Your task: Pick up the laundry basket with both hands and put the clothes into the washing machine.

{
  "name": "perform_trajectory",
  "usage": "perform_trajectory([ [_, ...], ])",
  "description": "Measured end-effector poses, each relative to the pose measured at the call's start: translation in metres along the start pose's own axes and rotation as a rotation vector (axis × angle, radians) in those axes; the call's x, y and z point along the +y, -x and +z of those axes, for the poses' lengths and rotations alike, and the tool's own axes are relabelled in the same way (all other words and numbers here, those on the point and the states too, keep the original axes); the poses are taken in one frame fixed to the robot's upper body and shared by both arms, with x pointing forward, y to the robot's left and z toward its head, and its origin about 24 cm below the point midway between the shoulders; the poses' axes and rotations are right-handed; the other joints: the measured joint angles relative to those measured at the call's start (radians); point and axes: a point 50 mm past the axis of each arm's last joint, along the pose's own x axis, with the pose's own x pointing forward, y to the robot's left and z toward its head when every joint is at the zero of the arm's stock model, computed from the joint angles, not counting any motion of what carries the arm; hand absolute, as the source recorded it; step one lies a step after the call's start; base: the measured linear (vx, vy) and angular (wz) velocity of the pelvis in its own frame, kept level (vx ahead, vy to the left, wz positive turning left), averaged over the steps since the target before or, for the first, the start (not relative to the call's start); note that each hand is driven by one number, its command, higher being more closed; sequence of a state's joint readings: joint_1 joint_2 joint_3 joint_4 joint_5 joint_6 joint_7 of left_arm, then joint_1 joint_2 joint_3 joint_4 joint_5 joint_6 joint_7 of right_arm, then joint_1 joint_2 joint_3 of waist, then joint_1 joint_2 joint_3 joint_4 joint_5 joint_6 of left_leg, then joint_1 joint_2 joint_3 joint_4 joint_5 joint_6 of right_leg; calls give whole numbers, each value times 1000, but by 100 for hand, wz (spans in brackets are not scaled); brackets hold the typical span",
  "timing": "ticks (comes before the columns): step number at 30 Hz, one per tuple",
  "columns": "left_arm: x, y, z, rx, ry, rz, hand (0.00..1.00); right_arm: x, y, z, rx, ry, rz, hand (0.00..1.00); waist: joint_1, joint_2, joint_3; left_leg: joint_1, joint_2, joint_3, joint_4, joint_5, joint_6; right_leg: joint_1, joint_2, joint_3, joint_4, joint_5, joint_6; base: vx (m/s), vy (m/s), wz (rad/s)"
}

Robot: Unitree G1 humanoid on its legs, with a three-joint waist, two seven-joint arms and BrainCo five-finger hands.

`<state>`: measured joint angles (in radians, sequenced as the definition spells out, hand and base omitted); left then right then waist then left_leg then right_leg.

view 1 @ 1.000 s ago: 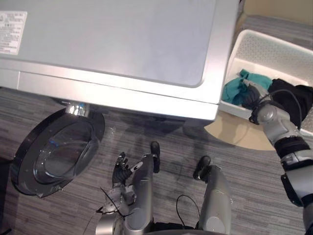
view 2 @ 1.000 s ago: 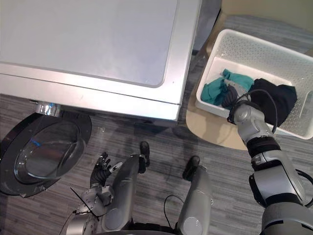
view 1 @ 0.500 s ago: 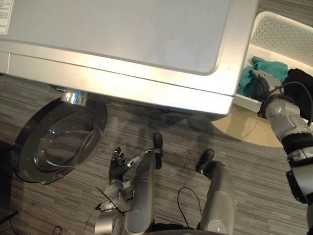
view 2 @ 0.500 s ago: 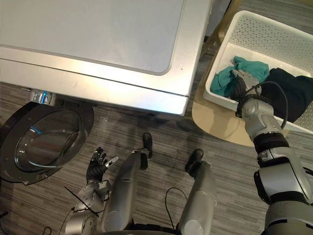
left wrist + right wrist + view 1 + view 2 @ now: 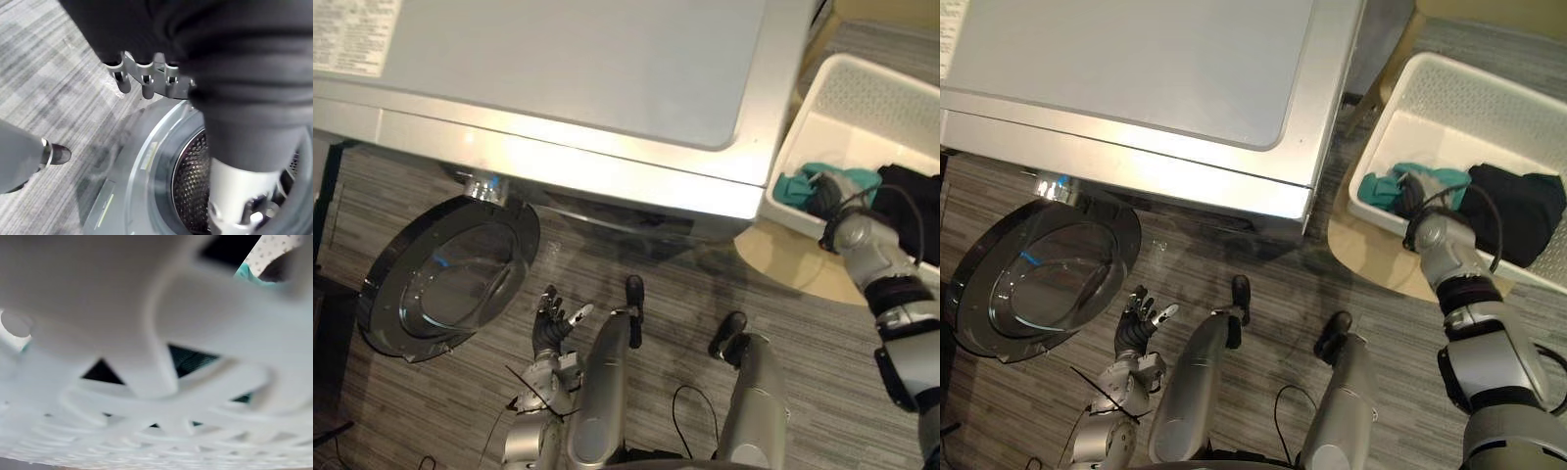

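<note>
**While the left hand point(image 5: 551, 328) is idling low, the right hand point(image 5: 1417, 191) is reaching into the laundry basket point(image 5: 1469, 98)**

Since the right hand alone is going for the clothes, the basket's position is what matters. It is sitting at the upper right of the eye views on a tan round stand point(image 5: 1371, 259), just beside the right flank of the washing machine point(image 5: 568, 88). Inside it, a teal garment point(image 5: 1381, 186) is lying by the near left corner with a black garment point(image 5: 1518, 206) to its right. All the clothes I can see are lying in the basket.

The right arm is coming up from the lower right, and its hand is lying over the teal garment. Its fingers are hidden among the cloth, and in the right wrist view the basket's lattice is blocking them, so I cannot tell whether they are grasping anything. It is probably going for the cloth itself rather than the rim.

The left hand is hanging at the bottom centre-left, over the grey striped floor point(image 5: 431, 411) and well apart from the basket. Its fingers point(image 5: 146, 85) are spread and straight, holding nothing. In the left wrist view it is facing the drum point(image 5: 195, 191), likely parked clear of the opening.

The round door point(image 5: 450, 279) is standing swung wide at lower left, leaving the drum open for loading
</note>
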<state>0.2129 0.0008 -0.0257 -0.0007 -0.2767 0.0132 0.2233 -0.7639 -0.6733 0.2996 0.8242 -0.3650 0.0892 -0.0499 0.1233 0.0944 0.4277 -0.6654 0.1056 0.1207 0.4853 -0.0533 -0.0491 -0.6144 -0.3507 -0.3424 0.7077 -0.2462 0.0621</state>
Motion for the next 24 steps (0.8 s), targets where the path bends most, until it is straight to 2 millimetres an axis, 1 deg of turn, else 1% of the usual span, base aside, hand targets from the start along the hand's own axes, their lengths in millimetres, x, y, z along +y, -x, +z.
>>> perform_trajectory([
  [2, 0, 0, 0, 2, 0, -1, 0, 10, 6, 0, -5, -119, -6, 100, -4, 0, 0, 37, 7, 16, -14, 0, 0, 34, 3, 1, -12, 0, 0, 5, -41, -6],
  [4, 0, 0, -1, 6, -1, 1, 0, 11, 8, 2, -11, -204, -19, 100, -4, 0, 0, 64, 9, 21, -22, 0, 0, 60, 6, 2, -20, 1, 0, 1, -44, -5],
  [6, 1, 1, -2, 10, -3, 1, 0, 2, 10, 11, -46, -349, -85, 100, -10, -1, 0, 121, 16, 24, -40, 0, 0, 117, 17, -3, -42, 2, -1, 7, -68, -5],
  [8, 1, 1, -4, 20, -5, 2, 0, -9, 11, 18, -76, -437, -144, 100, -16, -3, -1, 164, 17, 31, -67, 4, -3, 152, 20, -4, -58, 4, 0, 8, -50, -5],
  [9, 3, 1, -8, 33, -10, 7, 0, -20, 13, 24, -107, -518, -198, 100, -19, -7, -3, 203, 16, 39, -99, 14, -7, 182, 24, -4, -77, 8, 1, 7, -52, -6],
  [12, 5, 1, -15, 66, -19, 11, 0, -32, 19, 33, -160, -642, -264, 100, -31, -19, -8, 282, 16, 49, -168, 38, -14, 244, 37, -9, -127, 20, 5, 42, -48, -7],
  [13, 5, 1, -16, 73, -20, 11, 0, -35, 21, 32, -166, -657, -274, 100, -32, -21, -10, 296, 16, 49, -179, 42, -15, 258, 40, -11, -137, 22, 7, 73, -33, -5],
  [15, 7, 2, -20, 90, -30, 17, 0, -39, 26, 29, -177, -686, -304, 100, -36, -32, -16, 341, 16, 55, -216, 54, -18, 295, 51, -10, -165, 30, 7, 83, -27, -8],
  [16, 10, 2, -23, 104, -42, 21, 0, -43, 28, 28, -182, -701, -330, 100, -49, -42, -23, 366, 18, 56, -243, 62, -23, 316, 61, -13, -190, 37, 8, 79, -21, -10],
  [18, 12, 3, -30, 137, -52, 28, 0, -48, 33, 23, -181, -722, -367, 100, -55, -57, -52, 391, 19, 59, -284, 76, -22, 335, 75, -13, -229, 50, 11, 85, -12, -10],
  [20, 15, 4, -38, 178, -68, 34, 0, -50, 37, 9, -151, -747, -412, 100, -60, -70, -86, 430, 25, 70, -327, 83, -23, 371, 98, -8, -288, 74, 15, 129, 3, -22],
  [22, 17, 6, -42, 197, -74, 30, 0, -50, 44, -5, -120, -755, -436, 100, -63, -77, -115, 454, 26, 74, -351, 85, -23, 397, 118, -4, -333, 93, 19, 113, 20, -20],
  [23, 18, 7, -43, 203, -76, 32, 0, -50, 49, -10, -118, -754, -448, 100, -68, -79, -129, 469, 26, 76, -366, 85, -22, 417, 127, -3, -366, 106, 24, 100, 37, -12],
  [24, 19, 7, -44, 208, -84, 36, 0, -50, 50, -11, -120, -753, -450, 100, -80, -81, -138, 473, 25, 78, -373, 86, -21, 423, 131, -1, -381, 113, 26, 92, 43, -15],
])
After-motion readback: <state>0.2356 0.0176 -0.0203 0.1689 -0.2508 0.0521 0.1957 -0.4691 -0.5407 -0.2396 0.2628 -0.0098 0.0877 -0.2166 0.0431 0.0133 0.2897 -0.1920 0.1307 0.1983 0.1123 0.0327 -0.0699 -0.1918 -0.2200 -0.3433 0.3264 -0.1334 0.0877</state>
